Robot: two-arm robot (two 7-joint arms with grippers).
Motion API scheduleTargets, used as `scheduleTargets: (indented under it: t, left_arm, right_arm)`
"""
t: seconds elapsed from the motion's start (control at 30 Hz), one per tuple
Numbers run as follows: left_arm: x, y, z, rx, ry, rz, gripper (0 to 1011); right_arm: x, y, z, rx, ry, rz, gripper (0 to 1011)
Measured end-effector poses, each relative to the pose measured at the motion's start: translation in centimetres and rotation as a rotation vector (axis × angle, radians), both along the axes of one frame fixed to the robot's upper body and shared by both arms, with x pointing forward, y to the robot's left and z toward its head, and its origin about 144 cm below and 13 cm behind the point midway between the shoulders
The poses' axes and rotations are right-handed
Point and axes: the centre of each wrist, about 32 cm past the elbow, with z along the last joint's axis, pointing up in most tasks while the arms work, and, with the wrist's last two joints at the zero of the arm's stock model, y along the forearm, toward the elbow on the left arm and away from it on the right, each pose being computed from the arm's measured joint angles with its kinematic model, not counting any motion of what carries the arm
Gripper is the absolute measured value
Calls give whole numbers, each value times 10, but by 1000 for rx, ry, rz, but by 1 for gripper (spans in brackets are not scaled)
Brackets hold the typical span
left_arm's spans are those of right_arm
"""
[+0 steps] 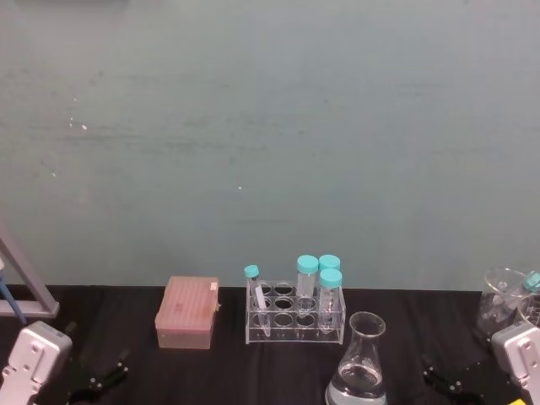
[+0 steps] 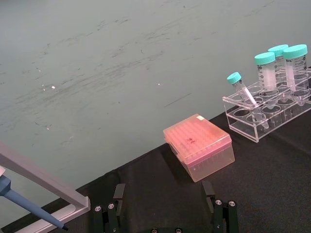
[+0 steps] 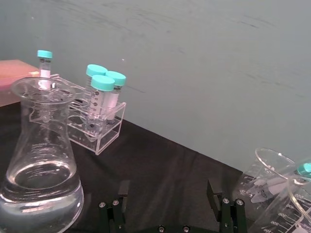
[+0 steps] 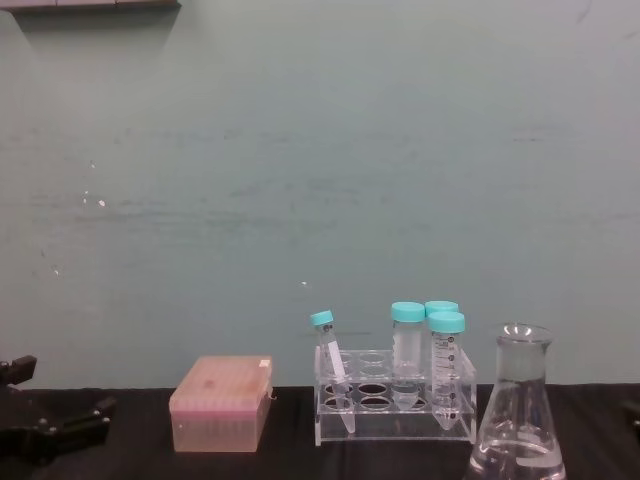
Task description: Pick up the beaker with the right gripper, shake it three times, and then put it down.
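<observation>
The beaker (image 1: 359,364) is a clear conical flask with liquid in its wide base, standing upright on the black table in front of the tube rack. It looms large in the right wrist view (image 3: 42,160) and stands at the lower right of the chest view (image 4: 519,412). My right gripper (image 1: 452,380) rests low on the table to the beaker's right, a clear gap away. Its fingers (image 3: 214,192) stand apart around nothing, so the right gripper (image 3: 169,194) is open. My left gripper (image 1: 99,380) is parked at the near left, open (image 2: 164,194) and empty.
A clear rack (image 1: 295,319) with teal-capped tubes stands just behind the beaker. A pink tip box (image 1: 187,313) lies to the rack's left. A glass beaker holding tubes (image 1: 506,299) stands at the far right, close to my right arm. A pipette on its stand (image 2: 29,201) is far left.
</observation>
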Motion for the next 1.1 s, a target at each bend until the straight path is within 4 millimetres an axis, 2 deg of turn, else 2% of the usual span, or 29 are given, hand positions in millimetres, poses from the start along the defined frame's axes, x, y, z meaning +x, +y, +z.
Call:
scheduleTargets:
  t: [0.23,0.33,0.53,0.7,0.9,1.1]
  left_arm:
    - [0,0,0,0,0,0,1000]
    - [0,0,0,0,0,0,1000]
    - [0,0,0,0,0,0,1000]
    - [0,0,0,0,0,0,1000]
    - [0,0,0,0,0,0,1000]
    - [0,0,0,0,0,0,1000]
  right_arm:
    - [5,-2,2,37,-44,-21,1000]
    - [10,-3,9,68,-98,-27,1000]
    - [19,-1,38,144,-255,7,1000]
    - [18,3,54,194,-301,55,1000]
    - [7,16,56,293,-229,145,1000]
    - [-3,25,46,371,-106,195,1000]
